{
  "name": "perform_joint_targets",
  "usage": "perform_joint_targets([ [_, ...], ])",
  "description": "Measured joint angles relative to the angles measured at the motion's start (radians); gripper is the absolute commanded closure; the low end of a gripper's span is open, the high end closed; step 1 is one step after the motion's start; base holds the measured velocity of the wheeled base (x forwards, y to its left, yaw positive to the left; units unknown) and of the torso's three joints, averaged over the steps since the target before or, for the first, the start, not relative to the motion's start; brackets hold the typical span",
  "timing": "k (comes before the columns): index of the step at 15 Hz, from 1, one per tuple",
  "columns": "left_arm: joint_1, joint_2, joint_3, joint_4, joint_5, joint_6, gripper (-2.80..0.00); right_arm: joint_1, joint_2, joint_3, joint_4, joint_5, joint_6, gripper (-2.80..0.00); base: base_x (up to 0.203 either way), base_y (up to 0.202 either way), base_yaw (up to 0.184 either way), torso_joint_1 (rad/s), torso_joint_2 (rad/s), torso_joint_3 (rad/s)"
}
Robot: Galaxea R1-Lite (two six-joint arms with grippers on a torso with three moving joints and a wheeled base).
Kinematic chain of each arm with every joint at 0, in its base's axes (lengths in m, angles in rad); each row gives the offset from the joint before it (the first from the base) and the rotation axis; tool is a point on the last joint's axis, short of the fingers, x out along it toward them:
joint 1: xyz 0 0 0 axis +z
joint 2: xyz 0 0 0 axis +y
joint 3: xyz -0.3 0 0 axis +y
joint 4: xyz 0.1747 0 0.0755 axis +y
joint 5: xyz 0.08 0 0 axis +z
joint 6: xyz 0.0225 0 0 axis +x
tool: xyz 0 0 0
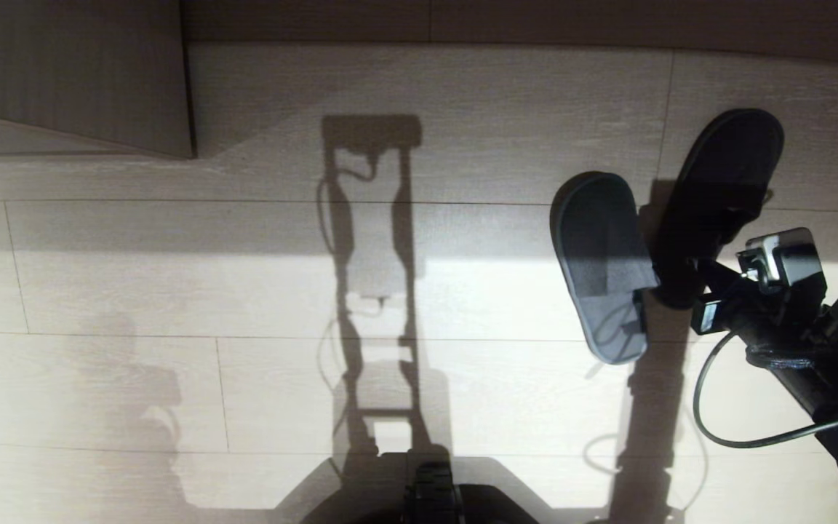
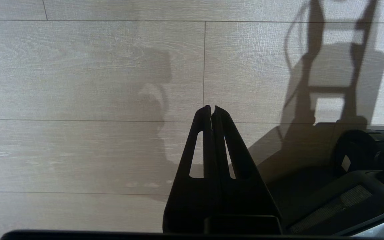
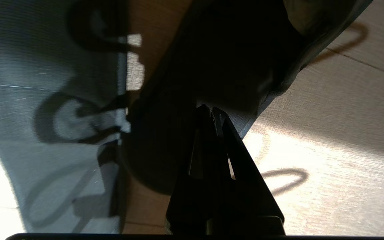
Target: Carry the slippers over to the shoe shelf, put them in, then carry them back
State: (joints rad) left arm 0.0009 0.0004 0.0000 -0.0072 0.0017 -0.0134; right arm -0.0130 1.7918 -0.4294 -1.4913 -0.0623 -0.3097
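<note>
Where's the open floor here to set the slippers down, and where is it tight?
Free: the wide floor left of the slippers, bordered by the wooden unit at the far left corner and the robot's base in front. Crowded: the right side, where the right gripper, jaws shut, sits at the darker slipper. Left gripper is parked.

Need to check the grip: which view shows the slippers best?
Head view: both slippers lie whole on the floor, the right gripper at one's heel. Right wrist view shows only close-up parts; left wrist view shows none.
</note>
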Motion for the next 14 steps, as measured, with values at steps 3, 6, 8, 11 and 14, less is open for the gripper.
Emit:
perform_joint_targets([
  [3, 0.0, 0.0, 0.0, 0.0, 0.0, 0.0, 0.0, -0.004, 0.08, -0.051, -0.01, 0.034, 0.015, 0.0, 0.0, 0.0, 0.0, 0.0, 0.0, 0.0],
  [6, 0.0, 0.0, 0.0, 0.0, 0.0, 0.0, 0.0, -0.006, 0.136, -0.056, -0.02, 0.169, 0.018, 0.0, 0.0, 0.0, 0.0, 0.0, 0.0, 0.0],
  [8, 0.0, 0.0, 0.0, 0.0, 0.0, 0.0, 0.0, -0.019, 0.148, -0.039, -0.023, 0.182, 0.008, 0.0, 0.0, 0.0, 0.0, 0.0, 0.0, 0.0],
  [11, -0.001, 0.0, 0.0, 0.0, 0.0, 0.0, 0.0, -0.052, 0.132, 0.0, -0.022, 0.214, -0.024, 0.0, 0.0, 0.0, 0.0, 0.0, 0.0, 0.0],
  [14, 0.0, 0.0, 0.0, 0.0, 0.0, 0.0, 0.0, -0.089, 0.079, 0.074, -0.021, 0.247, -0.046, 0.0, 0.0, 0.0, 0.0, 0.0, 0.0, 0.0],
])
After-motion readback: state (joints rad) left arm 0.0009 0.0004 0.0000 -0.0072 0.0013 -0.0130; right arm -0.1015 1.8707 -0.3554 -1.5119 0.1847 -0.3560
